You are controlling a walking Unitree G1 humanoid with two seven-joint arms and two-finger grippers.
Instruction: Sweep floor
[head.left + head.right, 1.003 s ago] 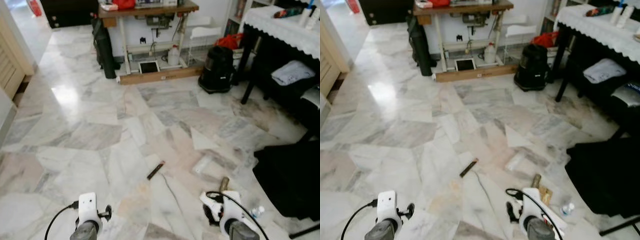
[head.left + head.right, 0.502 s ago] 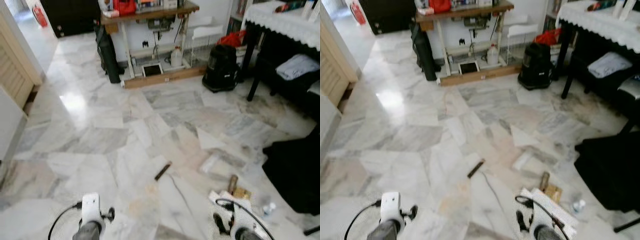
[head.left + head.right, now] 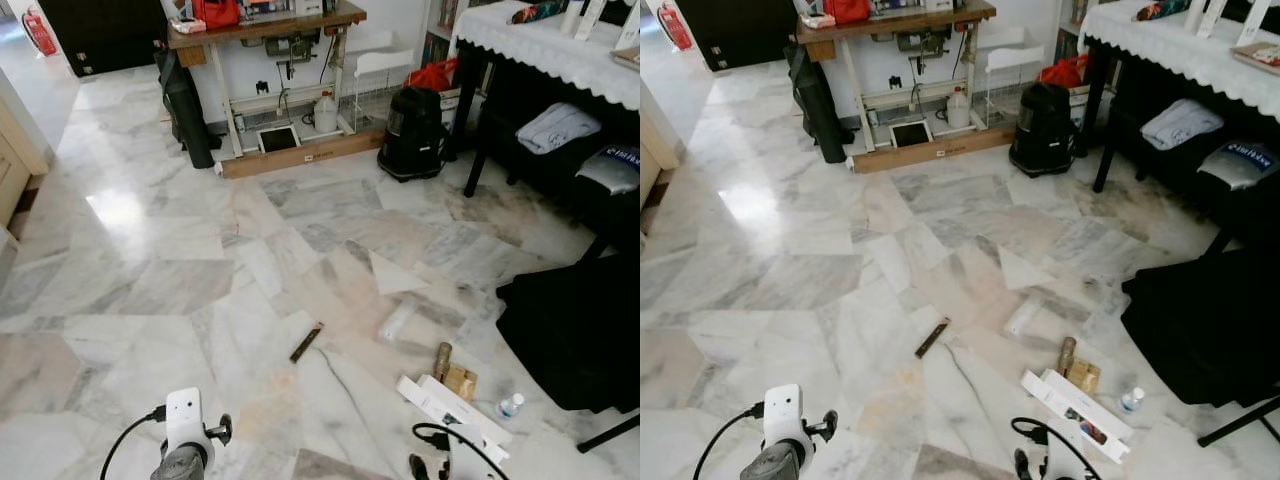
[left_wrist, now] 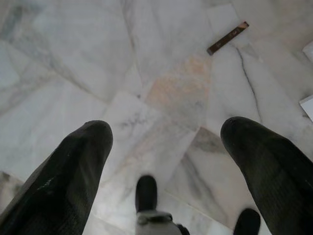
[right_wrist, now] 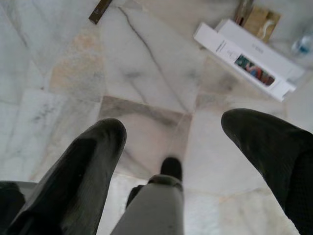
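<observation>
Left eye view looks down at a marble floor [image 3: 150,250] with trash on it: a brown stick [image 3: 306,342], a white box [image 3: 445,403], a small bottle [image 3: 508,406] and a brown tube [image 3: 441,361]. No broom can be seen. The left tool [image 4: 161,161] is spread wide and holds nothing. The right tool [image 5: 171,147] is spread and empty too. Sweeping has not begun, it seems. All the trash is left to clear.

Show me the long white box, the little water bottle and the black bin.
Long white box [image 3: 1076,414]: right eye view, middle of its top.
Water bottle [image 3: 1130,400]: right eye view, its body.
Black bin [image 3: 411,133]: left eye view, its front.
</observation>
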